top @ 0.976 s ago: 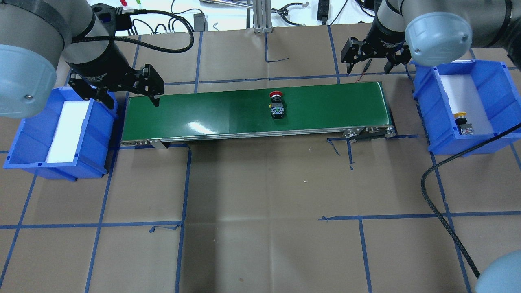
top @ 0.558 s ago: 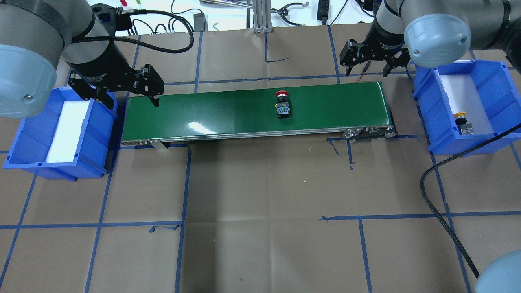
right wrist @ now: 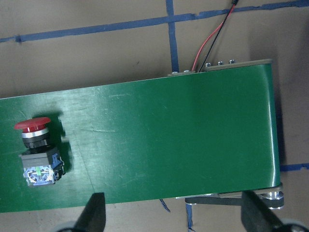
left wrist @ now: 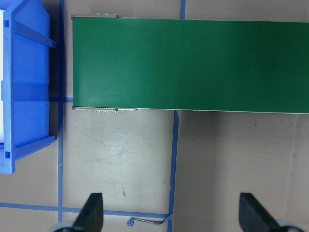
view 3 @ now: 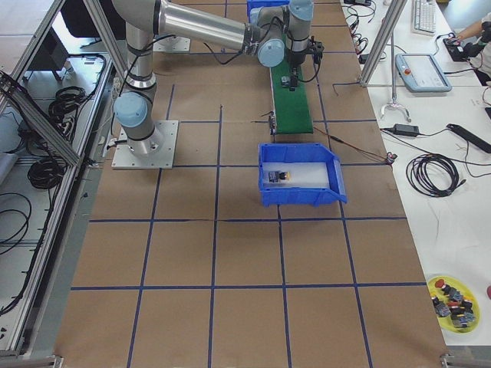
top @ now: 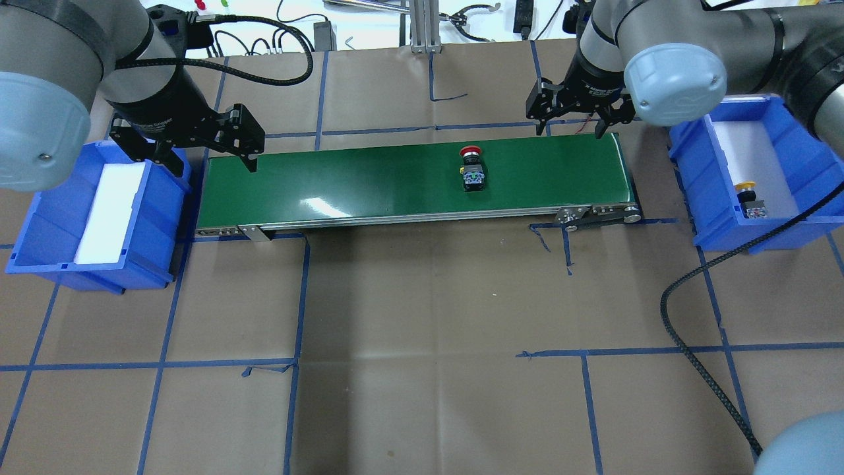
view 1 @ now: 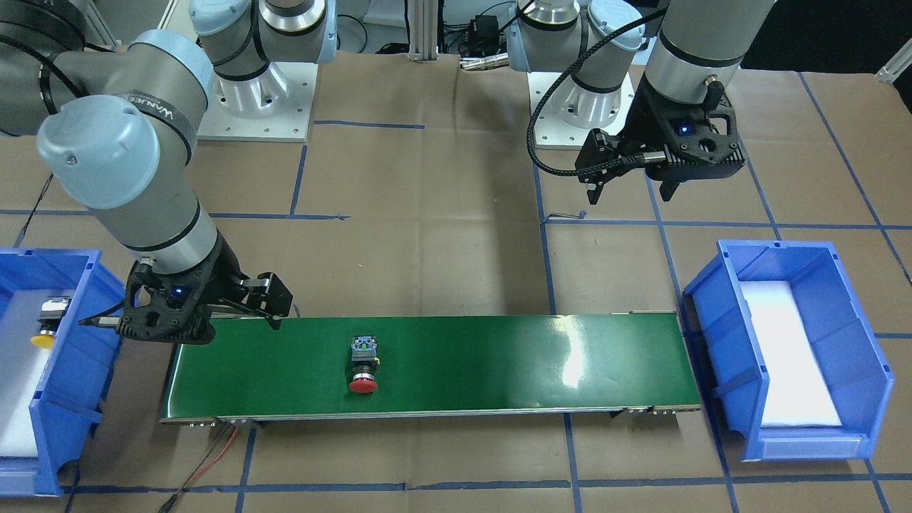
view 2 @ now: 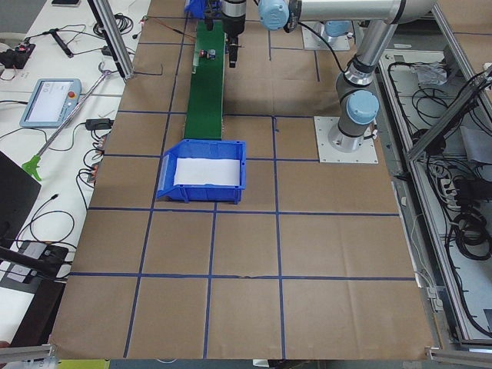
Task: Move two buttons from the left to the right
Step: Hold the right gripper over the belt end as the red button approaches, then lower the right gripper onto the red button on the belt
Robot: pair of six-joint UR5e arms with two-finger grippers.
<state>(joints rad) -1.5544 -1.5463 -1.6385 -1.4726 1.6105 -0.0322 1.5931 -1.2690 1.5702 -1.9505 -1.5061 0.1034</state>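
We see the red button (top: 472, 170) lying on its side on the green conveyor belt (top: 369, 181), right of the belt's middle, cap toward the far edge, away from the robot. Compared with one second ago it sits further right along the belt, same orientation. In the right wrist view it (right wrist: 38, 152) is at the left of the picture, nothing touching it.

The yellow button (top: 750, 200) lies in the right blue bin (top: 788, 234) on the white liner, near end of the bin; same spot as before.

The right gripper (top: 572, 128) has its jaws wide and holds nothing. It has shifted left since the earlier frames and now hangs over the far edge of the belt near its right end, right of the red button and apart from it. Its fingers (right wrist: 94, 212) frame the bottom of the wrist view, spread wide.

The left gripper (top: 212, 165) also has wide jaws and holds nothing. It hovers at the belt's left end, beside the left blue bin (top: 39, 227), unchanged from before. That bin shows only its white liner. The left wrist view shows the belt's left end and the bin's edge.
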